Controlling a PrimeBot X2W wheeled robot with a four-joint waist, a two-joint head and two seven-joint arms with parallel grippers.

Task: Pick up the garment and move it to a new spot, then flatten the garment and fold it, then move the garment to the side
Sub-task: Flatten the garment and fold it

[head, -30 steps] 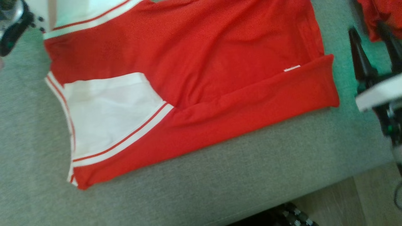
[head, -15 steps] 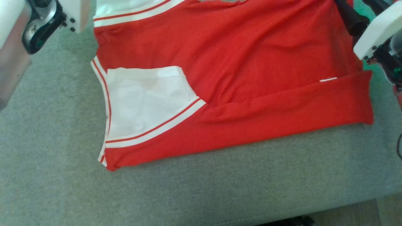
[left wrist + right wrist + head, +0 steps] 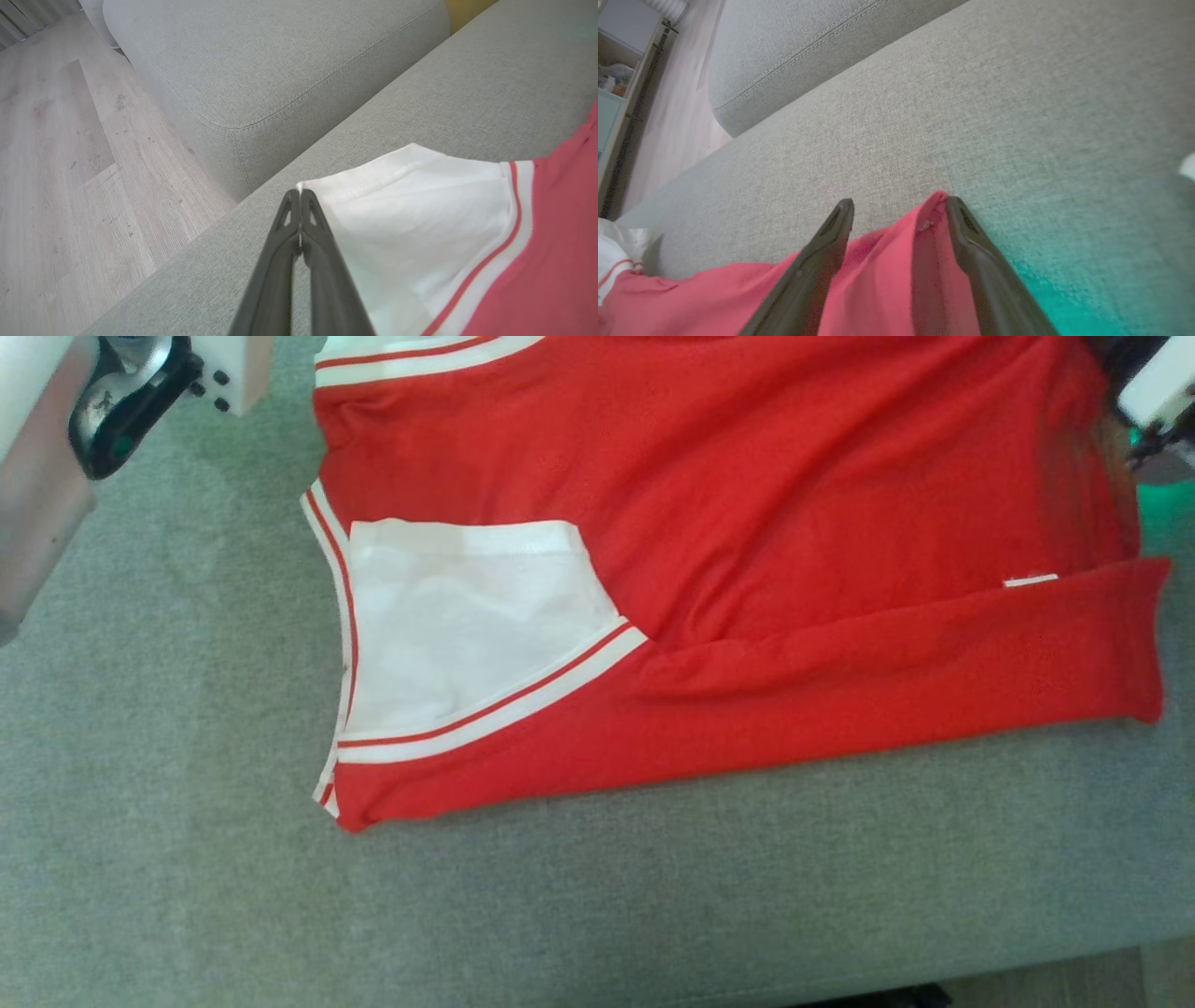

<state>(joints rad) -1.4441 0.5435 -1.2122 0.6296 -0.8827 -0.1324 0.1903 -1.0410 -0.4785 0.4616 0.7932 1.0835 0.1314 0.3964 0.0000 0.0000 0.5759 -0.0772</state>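
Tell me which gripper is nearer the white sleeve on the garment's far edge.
Left. The left gripper, shut, has its tips at the white sleeve's corner; the right gripper, open, straddles the garment's red corner, away from it.

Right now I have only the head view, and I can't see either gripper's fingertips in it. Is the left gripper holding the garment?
Observer: In the left wrist view the left gripper is shut. Its tips sit at a corner of the garment, on its white sleeve, and seem to pinch it.
Operator: And the right one?
Observer: The right gripper is open. The red hem corner lies between its fingers on the grey couch.
Operator: What lies beyond the sleeve?
Observer: A second couch cushion, then wood floor.
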